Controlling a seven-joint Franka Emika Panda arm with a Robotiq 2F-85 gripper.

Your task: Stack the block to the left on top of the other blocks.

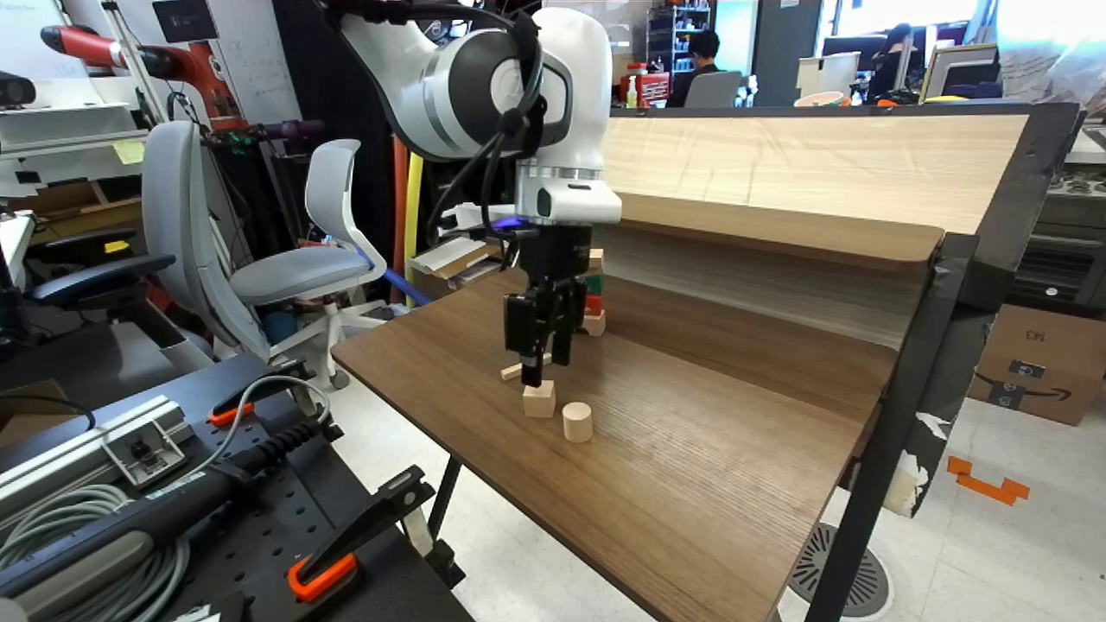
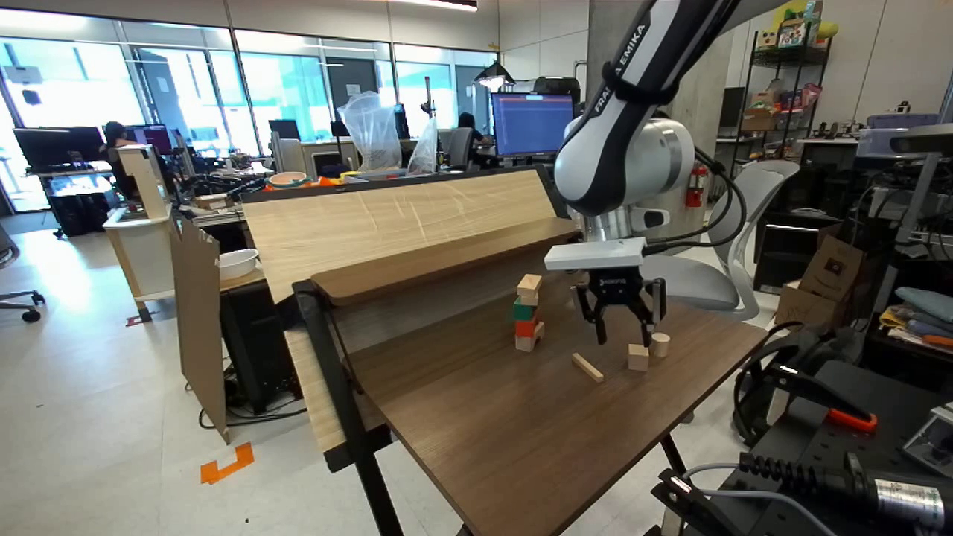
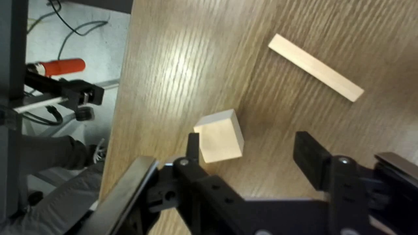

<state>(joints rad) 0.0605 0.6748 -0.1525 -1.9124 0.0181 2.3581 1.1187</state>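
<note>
Wrist view: my end effector [image 3: 250,145] is spread wide, its black fingers [image 3: 193,145] well apart over the brown wood-grain tabletop [image 3: 156,81]. The small pale natural-wood cube [image 3: 220,140] rests on that surface, near the finger at picture left, whose tip overlaps one edge of it from this angle; whether I touch it, I cannot tell. Farther up the picture, a thin flat pale wooden stick [image 3: 316,68] lies aslant, apart from the cube.

In both exterior views I point downward from my white-and-grey arm [image 1: 562,95], with the cube beneath one fingertip. Just beside the cube, with a narrow gap between them, a short round pale wooden cylinder [image 1: 577,422] stands on end.

In an exterior view the small upright stack of wooden blocks [image 2: 525,314] stands well apart from the cube, toward the brown wooden shelf [image 2: 447,257]. From the top down it shows a pale wooden block [image 2: 529,284], a green block [image 2: 523,308], a red-orange block [image 2: 525,327] and pale wood at the foot. In an exterior view the stack [image 1: 594,304] is partly hidden behind me.
</note>
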